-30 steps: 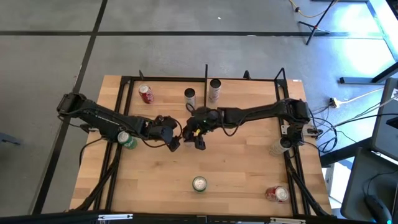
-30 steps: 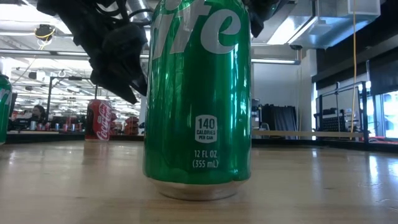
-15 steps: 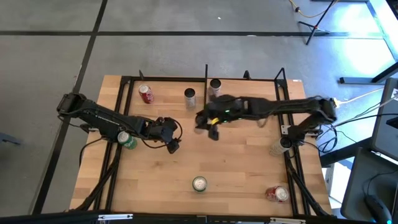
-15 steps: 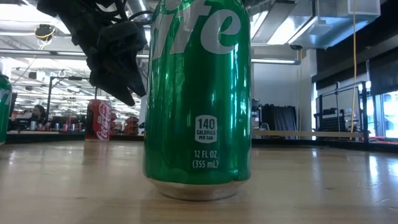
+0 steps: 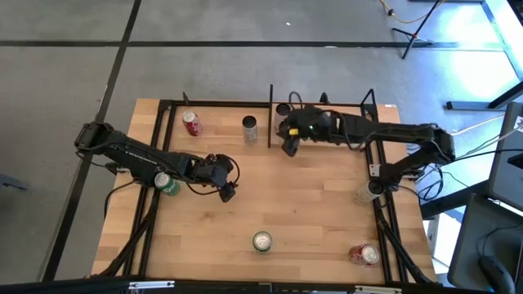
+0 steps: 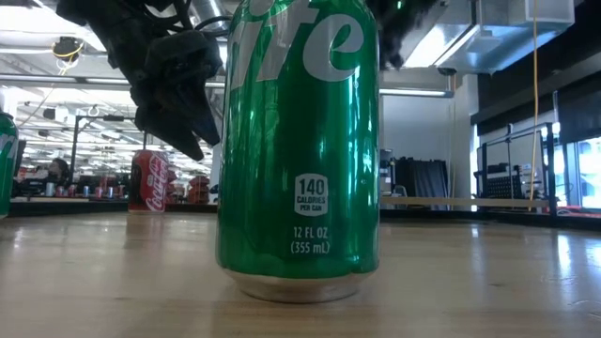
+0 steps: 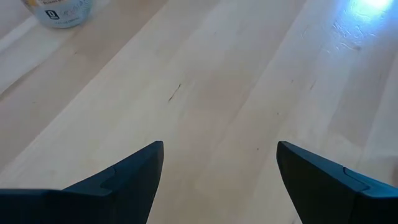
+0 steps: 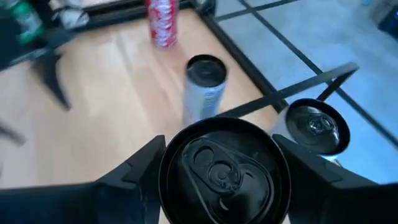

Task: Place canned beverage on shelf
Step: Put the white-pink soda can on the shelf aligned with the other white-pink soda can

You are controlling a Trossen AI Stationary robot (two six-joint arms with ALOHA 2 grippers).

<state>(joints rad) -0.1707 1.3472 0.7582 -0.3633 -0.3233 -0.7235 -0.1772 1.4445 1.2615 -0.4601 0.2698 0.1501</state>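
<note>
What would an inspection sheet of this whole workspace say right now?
Surface: light wooden tabletop, no spills seen.
Job's things: black-topped drink can gripped by right end effector, near black metal rod frame.
Clutter: red cola can, silver can, green soda can, standing apart.
End effectors: left end effector open, empty, mid-table.
Cables: loose wires on floor right of table.
Surroundings: grey tiled floor.
</note>
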